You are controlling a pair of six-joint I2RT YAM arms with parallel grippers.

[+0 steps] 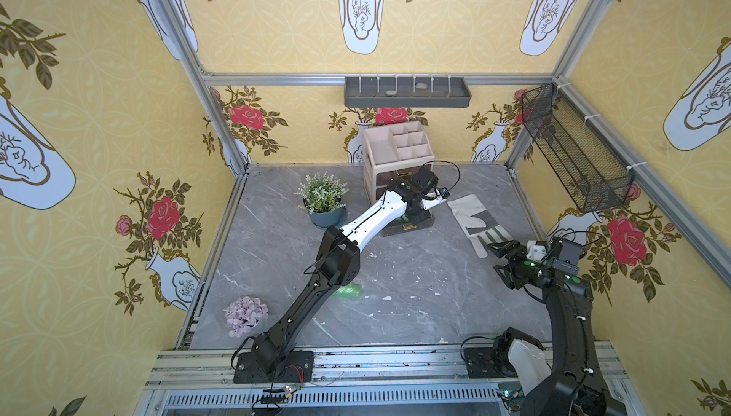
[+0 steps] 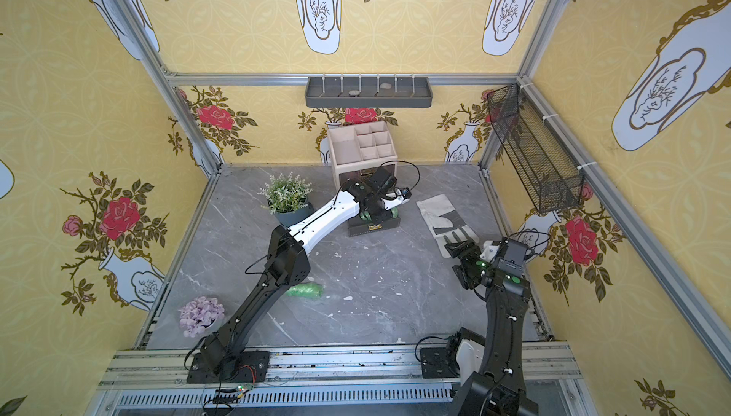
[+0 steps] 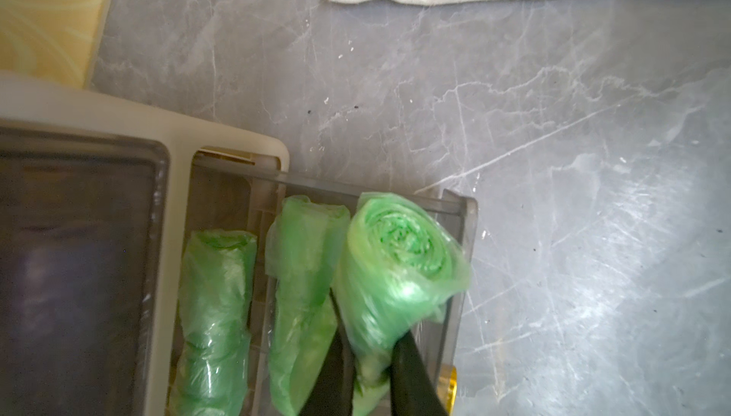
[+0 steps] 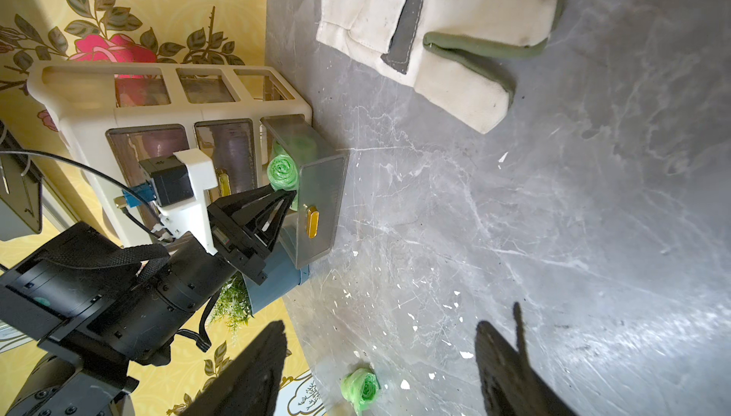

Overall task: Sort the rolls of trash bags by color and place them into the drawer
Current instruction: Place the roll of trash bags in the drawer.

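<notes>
1. Both wrist views show the grasp. The left gripper [image 3: 366, 323] has its jaws clenched on the lower end of a green roll [image 3: 395, 260], which is tilted over the open drawer [image 3: 463, 236] by its front wall. Two other green rolls [image 3: 215, 315] lie side by side inside.
2. In both top views the left arm's wrist hides those jaws and most of the drawer. These views do show a loose green roll [image 1: 348, 290] on the tabletop [image 1: 415, 295], partly under that arm and well apart from the drawer.
3. The right wrist view shows the right gripper [image 4: 379, 327] above the tabletop, its jaws released and wide with nothing between them. The loose roll appears end-on.
4. A work glove [image 1: 472, 216] lies flat between the drawer and the right gripper.
</notes>
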